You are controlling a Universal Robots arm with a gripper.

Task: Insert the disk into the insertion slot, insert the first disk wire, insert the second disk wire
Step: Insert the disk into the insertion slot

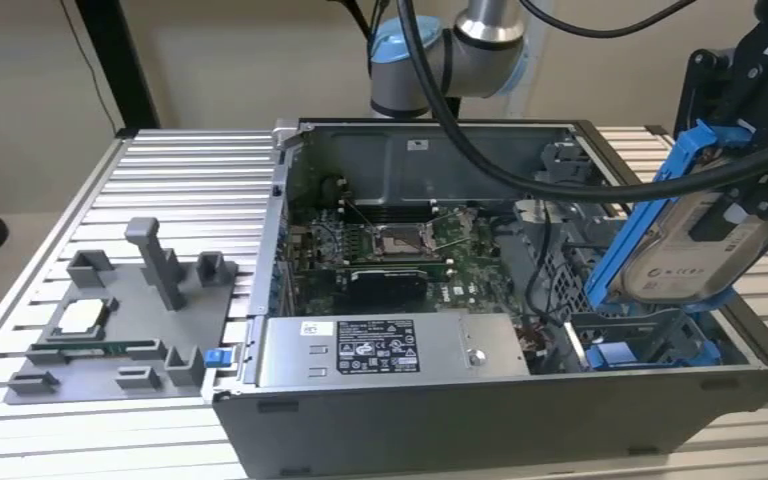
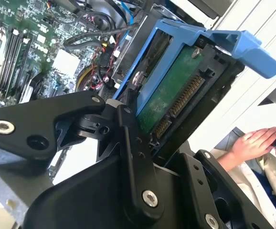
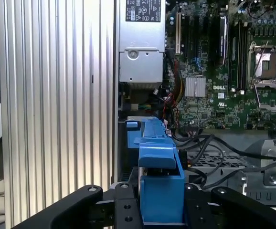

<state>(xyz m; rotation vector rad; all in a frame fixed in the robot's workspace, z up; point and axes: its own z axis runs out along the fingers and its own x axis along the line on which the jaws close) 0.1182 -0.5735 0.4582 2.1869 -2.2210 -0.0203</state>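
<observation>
My gripper (image 3: 161,206) is clamped on the disk (image 1: 684,255), pinching its blue frame from both sides. The disk hangs tilted above the insertion slot (image 1: 644,352), at the exterior view's right end of the computer case (image 1: 491,420), and is not yet in the rails. That tilt is my first worry: if a corner of the frame meets the slot's blue rails askew, it could jam or twist in my grip. Black cables (image 3: 209,148) lie just beside the bay, and one could get pinched under the drive. Further off, a person's hand (image 2: 253,143) sits beyond the case wall, so a wide swing that way would be risky.
</observation>
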